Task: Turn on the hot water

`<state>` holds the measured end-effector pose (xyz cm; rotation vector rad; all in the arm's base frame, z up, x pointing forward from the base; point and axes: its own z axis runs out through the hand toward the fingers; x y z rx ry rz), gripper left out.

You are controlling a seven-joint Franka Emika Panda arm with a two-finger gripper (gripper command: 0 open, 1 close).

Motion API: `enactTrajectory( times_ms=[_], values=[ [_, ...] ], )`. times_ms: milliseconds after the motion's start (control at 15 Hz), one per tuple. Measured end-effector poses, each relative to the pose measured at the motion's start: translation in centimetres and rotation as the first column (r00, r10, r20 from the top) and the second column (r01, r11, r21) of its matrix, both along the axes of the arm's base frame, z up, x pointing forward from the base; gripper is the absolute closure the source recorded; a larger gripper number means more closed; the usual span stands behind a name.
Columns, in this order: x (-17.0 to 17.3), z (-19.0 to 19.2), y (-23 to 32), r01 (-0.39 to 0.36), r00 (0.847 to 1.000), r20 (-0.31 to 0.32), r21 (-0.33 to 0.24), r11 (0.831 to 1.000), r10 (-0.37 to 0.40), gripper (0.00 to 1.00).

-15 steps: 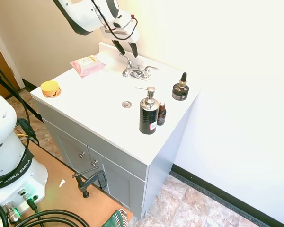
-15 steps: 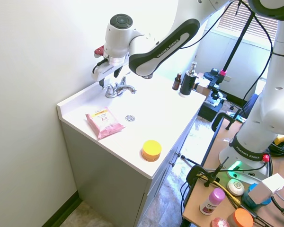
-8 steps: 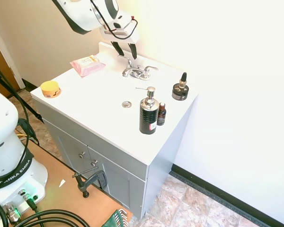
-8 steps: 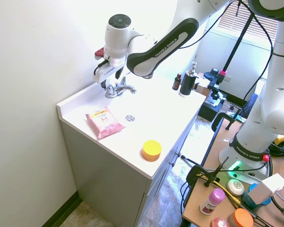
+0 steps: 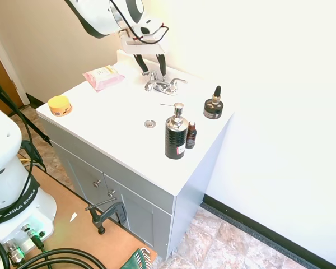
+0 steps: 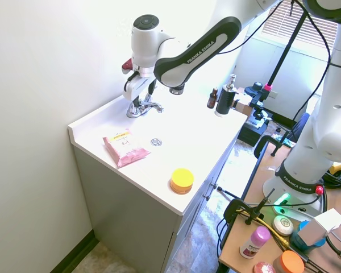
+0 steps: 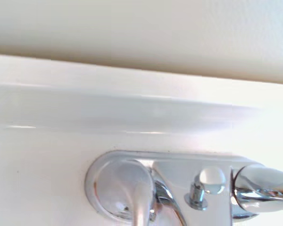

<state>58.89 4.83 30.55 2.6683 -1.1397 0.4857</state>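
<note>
First exterior view: gripper [image 5: 152, 64] — fingers spread, holding nothing
Position: just above the tap [image 5: 161, 84] — left handle [image 7: 127, 188]

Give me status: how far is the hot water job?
Done: the gripper is positioned open just above the faucet. In hand: lining up on a handle, framed close in the wrist view. Left: grasp and turn it; no water is visibly running, and no contact shows yet.
</note>
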Motion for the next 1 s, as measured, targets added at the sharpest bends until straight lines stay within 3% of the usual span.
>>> enactTrajectory(
  times_ms=[200,533,1000],
  values=[
    [-0.4,0.2,-0.6,-0.007,1.000,-0.012,0.002,1.000,0.007,0.00],
    [-2.9,3.3,-1.7,-0.017,0.998,-0.061,0.073,0.997,0.021,0.00],
    [-7.7,3.3,-2.7,0.040,0.993,-0.113,0.143,0.989,-0.024,0.00]
  ],
)
